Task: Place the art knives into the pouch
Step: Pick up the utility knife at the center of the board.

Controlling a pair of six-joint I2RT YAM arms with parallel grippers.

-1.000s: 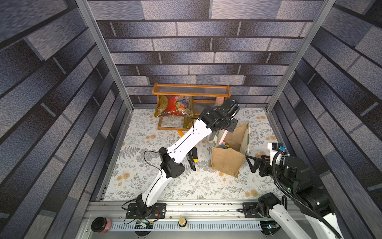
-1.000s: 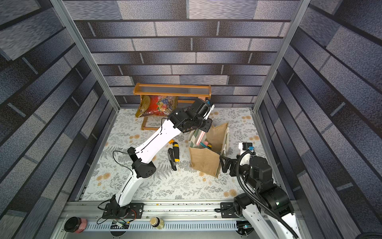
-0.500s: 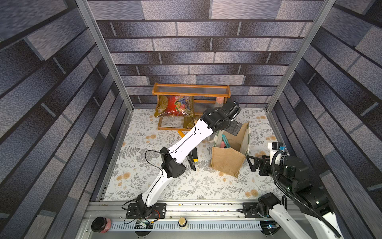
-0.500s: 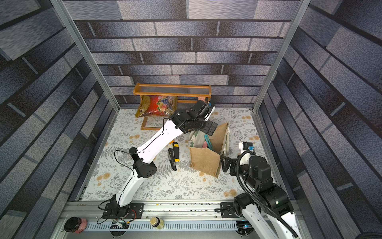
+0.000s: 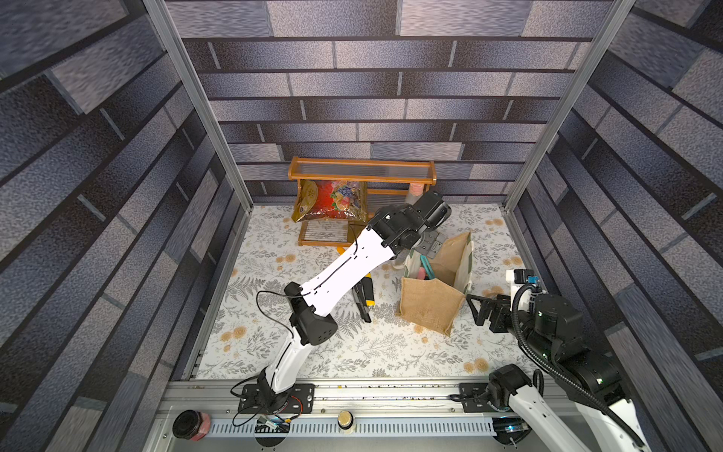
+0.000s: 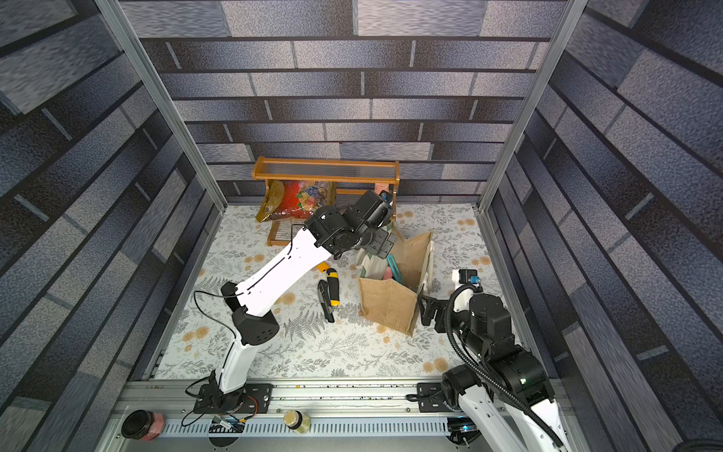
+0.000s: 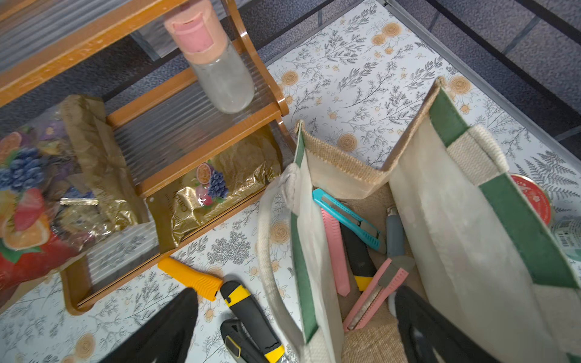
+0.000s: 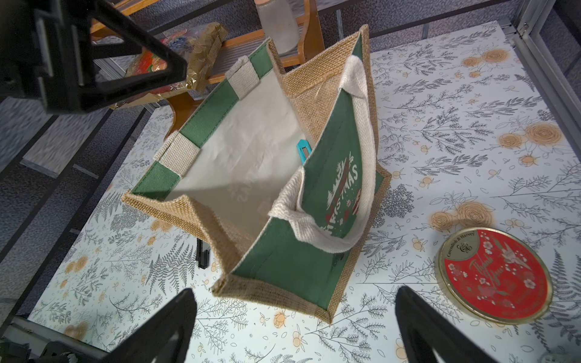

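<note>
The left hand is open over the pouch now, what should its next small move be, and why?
Probably raise the left hand straight up, clear of the pouch. Its jaws stand open and empty, a pink art knife already lies inside beside a teal cutter, and the fingers seem to straddle one wall, so moving sideways first might drag the pouch.
</note>
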